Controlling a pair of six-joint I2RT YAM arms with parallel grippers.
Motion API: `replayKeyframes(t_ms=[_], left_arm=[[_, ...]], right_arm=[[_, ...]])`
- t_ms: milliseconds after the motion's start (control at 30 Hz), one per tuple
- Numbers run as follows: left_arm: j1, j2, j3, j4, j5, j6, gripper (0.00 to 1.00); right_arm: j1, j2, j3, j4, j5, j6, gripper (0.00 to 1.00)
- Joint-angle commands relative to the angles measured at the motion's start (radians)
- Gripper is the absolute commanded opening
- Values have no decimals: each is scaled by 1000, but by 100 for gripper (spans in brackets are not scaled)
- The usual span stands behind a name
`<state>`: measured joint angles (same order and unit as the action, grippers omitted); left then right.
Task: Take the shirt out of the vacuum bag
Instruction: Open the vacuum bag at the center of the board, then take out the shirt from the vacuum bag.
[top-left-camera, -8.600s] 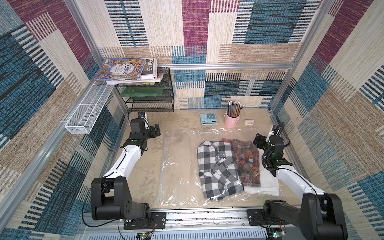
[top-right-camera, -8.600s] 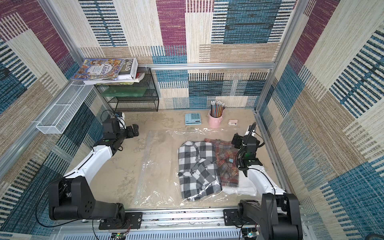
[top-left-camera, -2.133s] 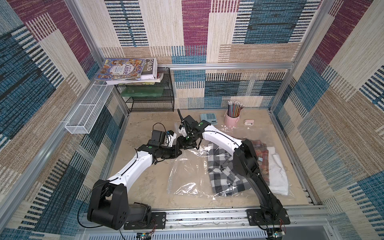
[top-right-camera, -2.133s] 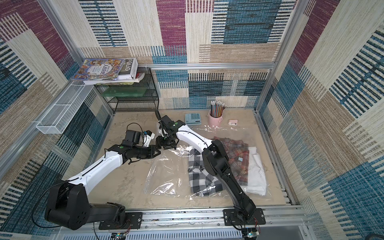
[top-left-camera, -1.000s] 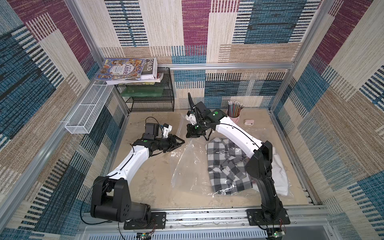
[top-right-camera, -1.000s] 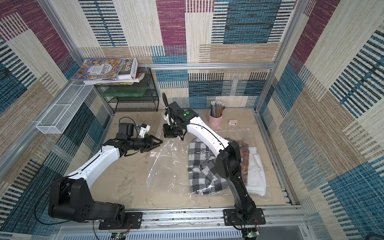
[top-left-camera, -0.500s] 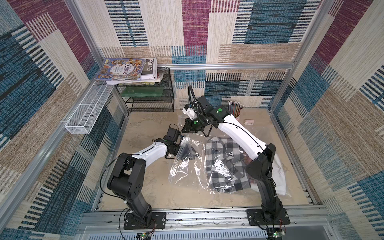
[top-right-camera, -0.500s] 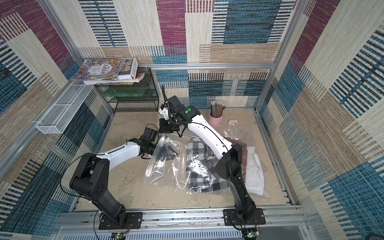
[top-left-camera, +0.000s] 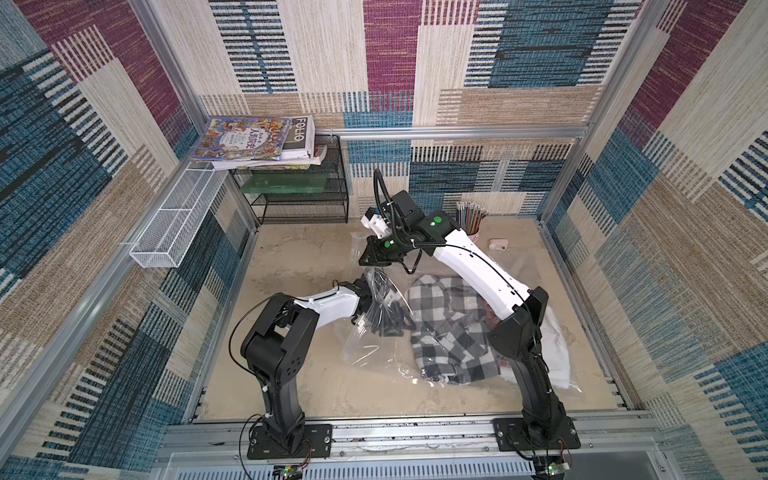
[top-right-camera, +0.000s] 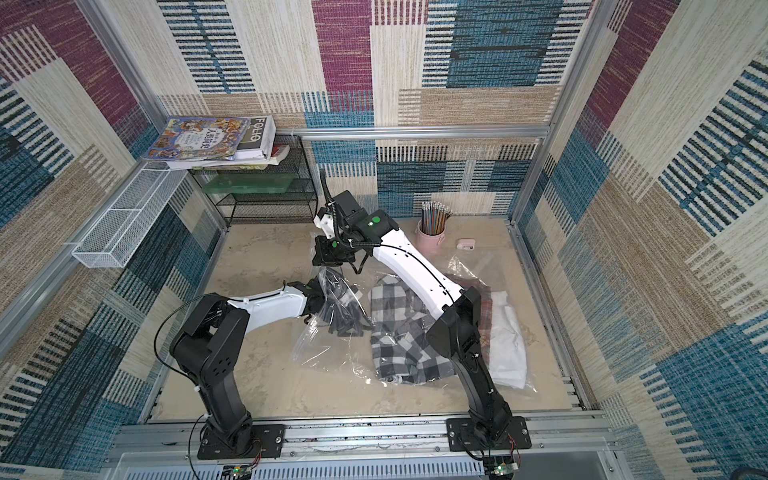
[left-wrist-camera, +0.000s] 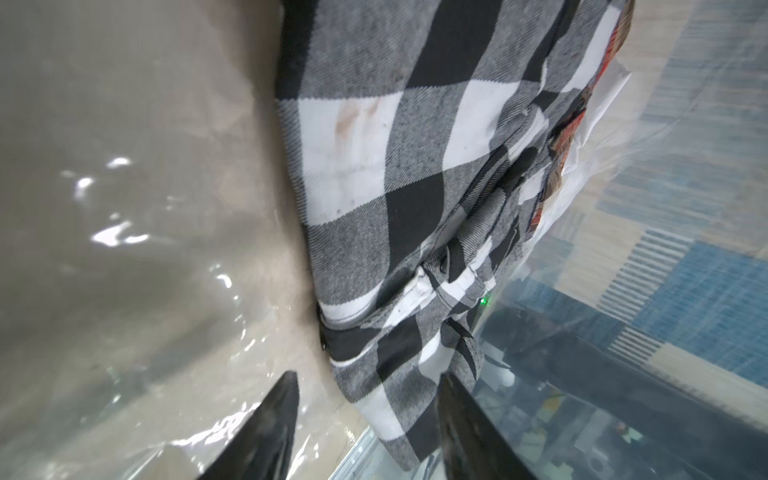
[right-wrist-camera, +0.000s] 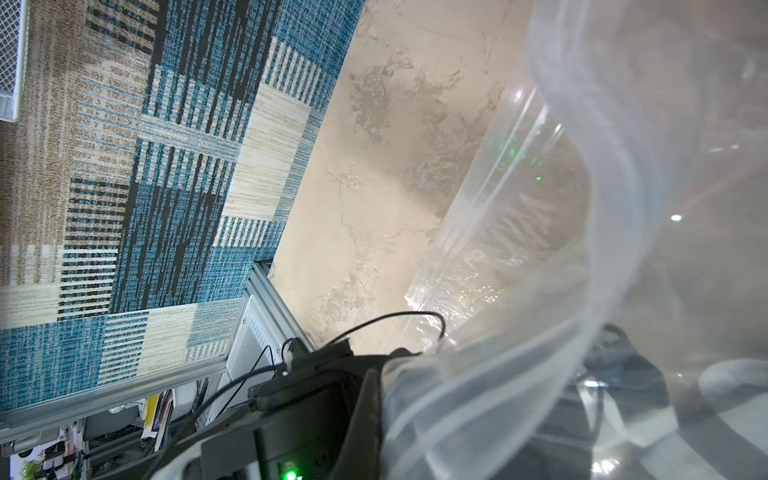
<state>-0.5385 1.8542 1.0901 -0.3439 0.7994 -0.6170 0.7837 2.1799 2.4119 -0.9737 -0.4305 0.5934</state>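
Since earlier, left gripper has advanced into the vacuum bag, jaws parted, empty, at the checked shirt inside; right gripper clamps its rim. I judge closing may snag film, not cloth.

Glossy plastic vacuum bag (crinkly), cloth shirt.

Bare table lies open left of the vacuum bag; wire rack and pencil cup seemingly crowd the back edge.
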Motion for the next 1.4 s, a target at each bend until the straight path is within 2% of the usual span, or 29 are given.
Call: replayKeyframes(t_ms=[0, 200, 467, 600, 667, 767, 800, 867, 967, 1033, 1100, 1367], left_arm=[[-14, 27, 5, 2, -35, -9, 56], [-38, 92, 34, -53, -56, 23, 58], [-94, 142, 47, 7, -68, -38, 58], [-109, 161, 34, 43, -79, -64, 55], [-109, 170, 35, 51, -82, -69, 48], [-109, 186, 61, 16, -94, -57, 21], [-108, 189, 69, -1, -102, -49, 15], [-107, 191, 85, -33, -123, -32, 6], [-106, 184, 102, -59, -144, -19, 2], [-101, 168, 106, -66, -161, -18, 1], [-96, 147, 108, -66, -164, -19, 1], [-95, 97, 116, -81, -156, -16, 0]], right_arm=[[3, 0, 9, 82, -28, 5, 0], [6, 10, 9, 105, -37, 7, 0], [13, 17, 9, 108, -33, 6, 0], [15, 18, 9, 117, -31, 9, 0], [18, 21, 9, 120, -31, 9, 0], [25, 26, 9, 121, -33, 9, 0], [25, 26, 9, 120, -33, 8, 0], [28, 28, 9, 118, -33, 5, 0], [29, 28, 6, 105, -30, 5, 1], [28, 27, 0, 87, -25, -2, 9], [24, 18, -18, 75, -22, -14, 28], [-14, -100, -188, 145, -18, -31, 89]])
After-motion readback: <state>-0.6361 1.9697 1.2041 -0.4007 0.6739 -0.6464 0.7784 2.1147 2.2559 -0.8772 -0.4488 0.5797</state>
